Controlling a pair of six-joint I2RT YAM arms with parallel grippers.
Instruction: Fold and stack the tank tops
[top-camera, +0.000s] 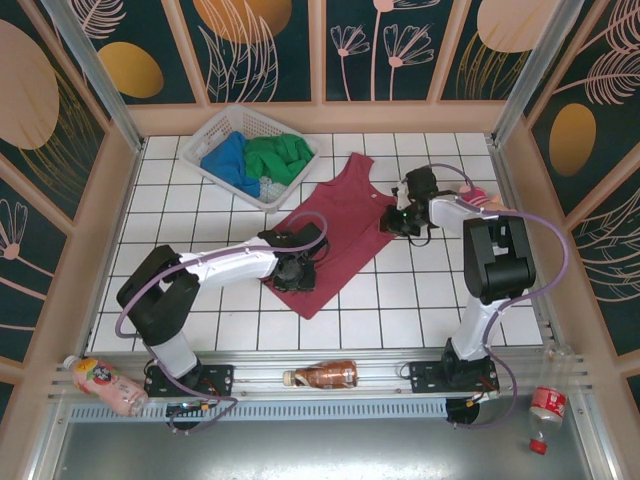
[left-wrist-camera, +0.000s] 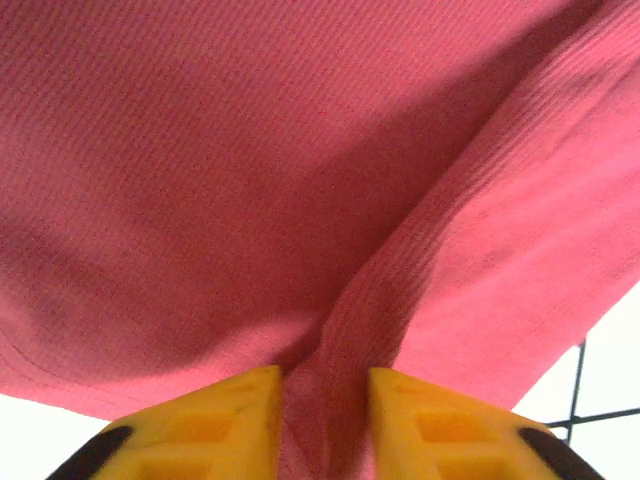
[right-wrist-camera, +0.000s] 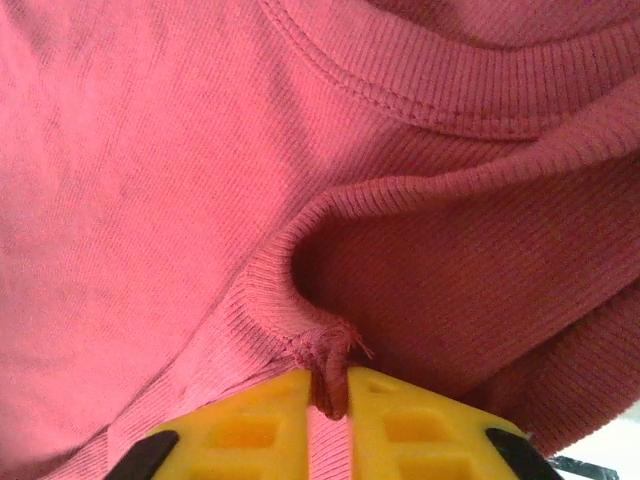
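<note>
Top external view shows the maroon tank top (top-camera: 335, 235) lying spread out in the middle of the white tiled surface (top-camera: 200, 300), with its straps toward 1 o'clock. The left end effector (top-camera: 295, 272) is clamped on a fold at the top's 8 o'clock edge. The right end effector (top-camera: 400, 218) pinches the armhole hem at 2 o'clock. Holding two sides likely helps pull the cloth smooth for folding. The green tank top (top-camera: 280, 158) and blue tank top (top-camera: 228, 165) wait in the white basket (top-camera: 215, 135) at 11 o'clock.
</note>
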